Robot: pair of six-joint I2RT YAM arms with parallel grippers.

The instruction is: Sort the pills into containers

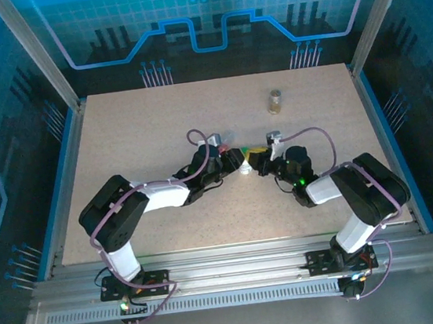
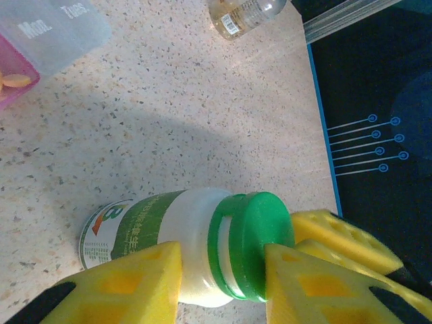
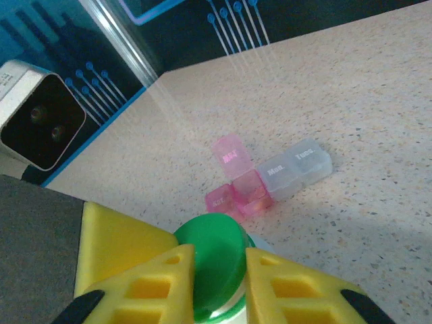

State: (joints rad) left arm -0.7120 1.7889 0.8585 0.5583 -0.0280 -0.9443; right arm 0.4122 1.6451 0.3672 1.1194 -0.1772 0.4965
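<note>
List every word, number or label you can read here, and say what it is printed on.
"Mon." on a clear organizer lid.
"Tues." on the adjoining clear lid.
Pink lid: white lettering, too blurred to read.
White bottle: green label with a logo, print too blurred to read.
Small bottle: label with a barcode, too small to read.
</note>
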